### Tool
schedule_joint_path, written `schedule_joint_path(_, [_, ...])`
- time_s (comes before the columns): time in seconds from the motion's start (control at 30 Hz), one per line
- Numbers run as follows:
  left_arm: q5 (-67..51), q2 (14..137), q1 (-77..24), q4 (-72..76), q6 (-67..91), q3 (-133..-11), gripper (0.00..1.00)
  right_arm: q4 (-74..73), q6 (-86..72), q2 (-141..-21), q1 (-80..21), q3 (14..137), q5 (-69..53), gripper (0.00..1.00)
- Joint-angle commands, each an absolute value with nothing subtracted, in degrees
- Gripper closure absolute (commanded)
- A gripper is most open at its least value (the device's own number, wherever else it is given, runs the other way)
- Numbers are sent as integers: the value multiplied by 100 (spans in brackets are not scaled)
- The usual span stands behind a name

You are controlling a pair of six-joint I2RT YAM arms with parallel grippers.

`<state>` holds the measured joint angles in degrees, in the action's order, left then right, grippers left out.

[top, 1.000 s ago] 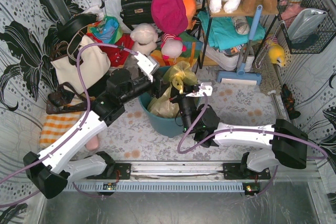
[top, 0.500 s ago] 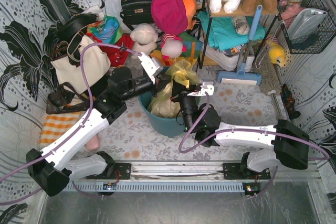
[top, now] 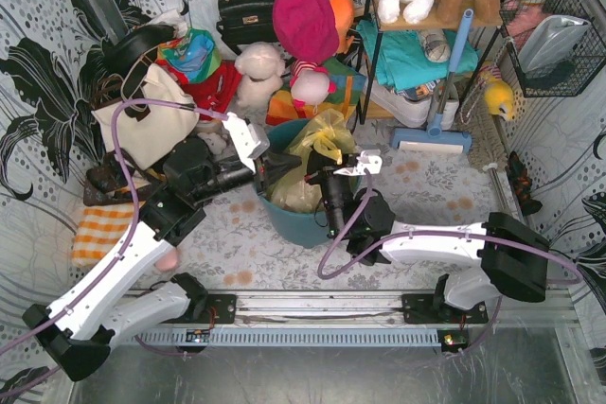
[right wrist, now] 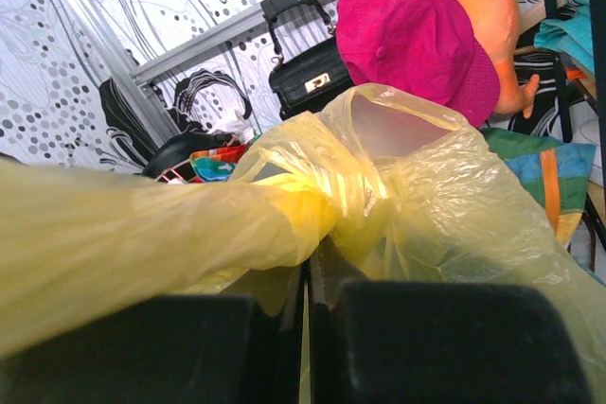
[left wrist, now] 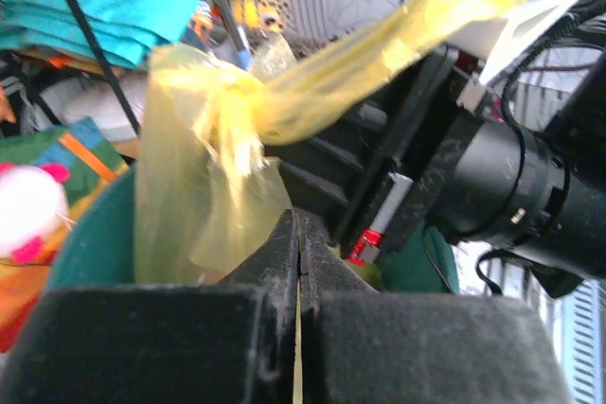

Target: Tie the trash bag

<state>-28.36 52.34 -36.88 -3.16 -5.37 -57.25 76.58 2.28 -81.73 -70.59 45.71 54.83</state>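
Knot-tightening stage, by my reading: trash bag [top: 320, 139] sits in teal bin [top: 284, 219], left gripper [left wrist: 298, 243] shut but empty beside the bag, right gripper [right wrist: 305, 281] clamped on a stretched strand; next move likely needs opposing pulls.

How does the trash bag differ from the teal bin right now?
The trash bag is thin, translucent yellow-green and crumpled; the teal bin is opaque, round and rigid-looking. The trash bag sits inside and bunches up above the rim; the teal bin stands upright around it. The right gripper pinches a stretched strip of the trash bag; no gripper holds the teal bin. Shared: similar width.
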Motion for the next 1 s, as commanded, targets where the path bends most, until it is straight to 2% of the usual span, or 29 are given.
schedule_joint_path(0.0, [-3311,5161,-3700,-644,-267,-5543,100,8544,600,-8352,-7067,4716,5269,100])
schedule_joint_path(0.17, [-3294,5139,-3696,-1051,-330,-5568,100,9060,1088,-8561,-7067,4832,5249,100])
schedule_joint_path(0.27, [-2351,4959,-3697,-1070,-353,-5680,99,9150,1165,-8565,-7071,4811,5264,100])
schedule_joint_path(0.33, [-1549,4783,-3699,-785,-244,-5718,92,9113,1141,-8540,-7067,4785,5260,100])
schedule_joint_path(0.37, [-1238,4736,-3700,-630,-155,-5768,88,9079,1124,-8523,-7073,4778,5264,100])
schedule_joint_path(0.5, [-506,4921,-3700,-138,195,-6062,48,8959,1034,-8478,-7080,4773,5249,100])
schedule_joint_path(0.53, [-491,5061,-3698,-104,283,-6184,44,8941,1017,-8473,-7079,4764,5247,100])
schedule_joint_path(0.67, [-845,5716,-3660,149,923,-6576,37,8845,946,-8417,-7079,4742,5247,100])
schedule_joint_path(0.8, [-1706,6509,-3482,220,1727,-7098,37,8765,888,-8336,-7084,4690,5247,100])
schedule_joint_path(0.97, [-2138,6922,-3308,134,2220,-7415,37,8712,835,-8310,-7085,4673,5232,100])
